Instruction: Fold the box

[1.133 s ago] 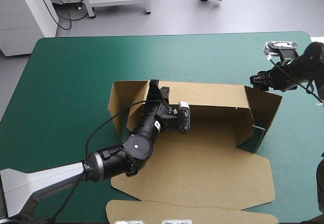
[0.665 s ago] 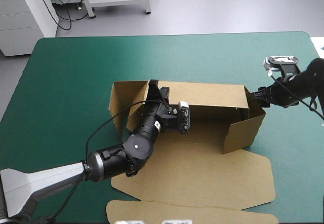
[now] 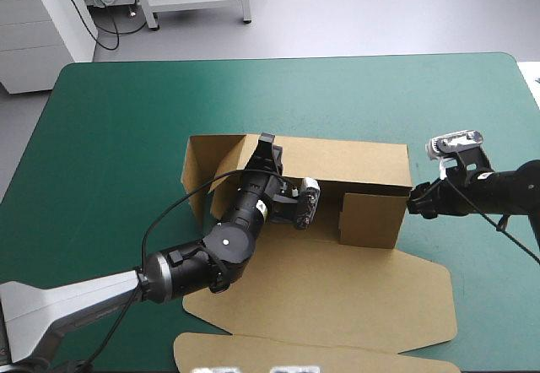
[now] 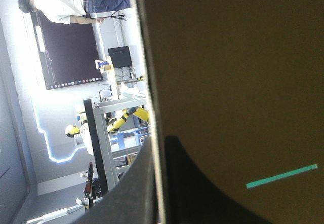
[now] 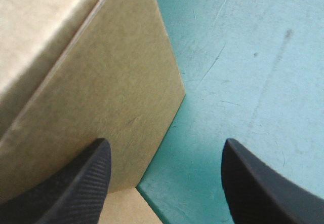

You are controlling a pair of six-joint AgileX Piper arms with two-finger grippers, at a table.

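The brown box (image 3: 337, 293) lies mid-way across the teal-green table (image 3: 118, 137), half built. Its back wall stands upright, the right end flap is turned in across the tray, and the lid lies flat toward the near edge. The left gripper (image 3: 267, 147) pinches the back wall's top edge, thin matte board between its fingers. The right gripper (image 3: 415, 197) gapes wide and holds nothing, with one ribbed fingertip at the box's right end wall.

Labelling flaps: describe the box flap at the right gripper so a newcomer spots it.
On the teal-green table, the brown box sits mid-table, far wall raised. At that wall's right end, beside the right gripper, a flap stands upright, turned inward across the box; the panels nearer the robot lie flat.
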